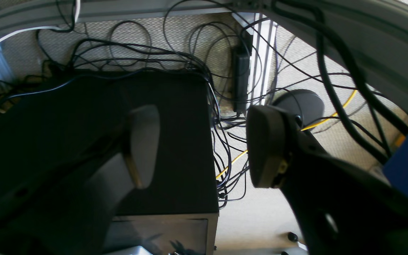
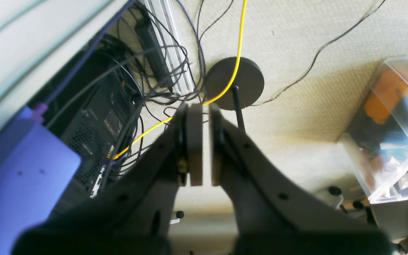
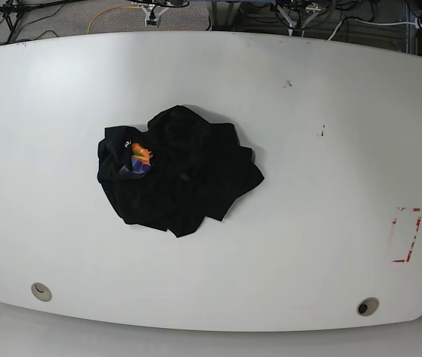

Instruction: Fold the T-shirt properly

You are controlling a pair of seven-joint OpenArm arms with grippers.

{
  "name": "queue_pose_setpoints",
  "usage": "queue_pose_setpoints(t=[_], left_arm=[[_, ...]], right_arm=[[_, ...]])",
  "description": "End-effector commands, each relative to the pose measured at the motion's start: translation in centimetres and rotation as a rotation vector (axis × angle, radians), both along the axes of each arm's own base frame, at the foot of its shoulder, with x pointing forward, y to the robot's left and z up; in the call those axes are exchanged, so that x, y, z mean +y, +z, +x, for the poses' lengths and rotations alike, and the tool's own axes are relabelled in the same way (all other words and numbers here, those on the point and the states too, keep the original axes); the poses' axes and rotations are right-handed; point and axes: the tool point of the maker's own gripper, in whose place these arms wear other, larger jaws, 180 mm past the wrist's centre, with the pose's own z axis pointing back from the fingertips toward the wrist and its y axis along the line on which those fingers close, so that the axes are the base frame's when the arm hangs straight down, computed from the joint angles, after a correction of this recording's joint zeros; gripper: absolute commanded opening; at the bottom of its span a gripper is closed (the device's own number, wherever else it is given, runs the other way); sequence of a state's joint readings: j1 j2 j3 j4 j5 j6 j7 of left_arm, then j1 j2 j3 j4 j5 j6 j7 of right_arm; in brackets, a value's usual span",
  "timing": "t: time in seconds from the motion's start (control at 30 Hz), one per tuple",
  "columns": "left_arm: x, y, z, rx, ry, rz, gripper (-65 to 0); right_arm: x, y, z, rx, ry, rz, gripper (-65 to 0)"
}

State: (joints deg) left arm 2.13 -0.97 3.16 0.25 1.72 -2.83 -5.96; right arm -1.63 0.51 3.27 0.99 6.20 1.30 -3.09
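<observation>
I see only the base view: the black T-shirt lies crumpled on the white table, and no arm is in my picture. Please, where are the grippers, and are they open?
Observer: The left gripper is open, jaws wide apart, holding nothing.
Operator: And what is below it?
Observer: Not the table: a black box and tangled cables on the carpet.
Operator: And the right one?
Observer: The right gripper is shut and empty, over carpet with a yellow cable. The T-shirt appears in neither wrist view.
</observation>
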Motion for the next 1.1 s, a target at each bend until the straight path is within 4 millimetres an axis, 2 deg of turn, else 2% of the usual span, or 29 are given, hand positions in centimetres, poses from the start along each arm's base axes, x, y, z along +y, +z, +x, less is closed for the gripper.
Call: queue_pose_setpoints(t=[0.0,0.13,0.2,0.53,1.07], left_arm=[[0.0,0.0,-0.2,0.003,-0.003,-0.002,-28.9],[-0.1,0.0,-0.4,0.007,-0.004,-0.007,-29.0],[0.0,0.0,-1.2,0.016,-0.004,-0.007,-29.2],[0.1,0.1,-1.8,0.027,-0.007,-0.002,-29.3],[0.1,0.1,-1.6,0.020,-0.011,-0.004,-29.7]], right_arm=[[-0.3,0.0,-0.4,0.009,0.002,-0.008,-62.4],[-0.2,0.0,-0.5,0.012,0.000,-0.007,-62.5],[-0.3,0.0,-0.3,0.005,0.001,-0.012,-62.4],[-0.3,0.1,-0.8,0.017,0.001,-0.010,-62.2],[-0.2,0.1,-1.0,0.017,0.000,-0.008,-62.1]])
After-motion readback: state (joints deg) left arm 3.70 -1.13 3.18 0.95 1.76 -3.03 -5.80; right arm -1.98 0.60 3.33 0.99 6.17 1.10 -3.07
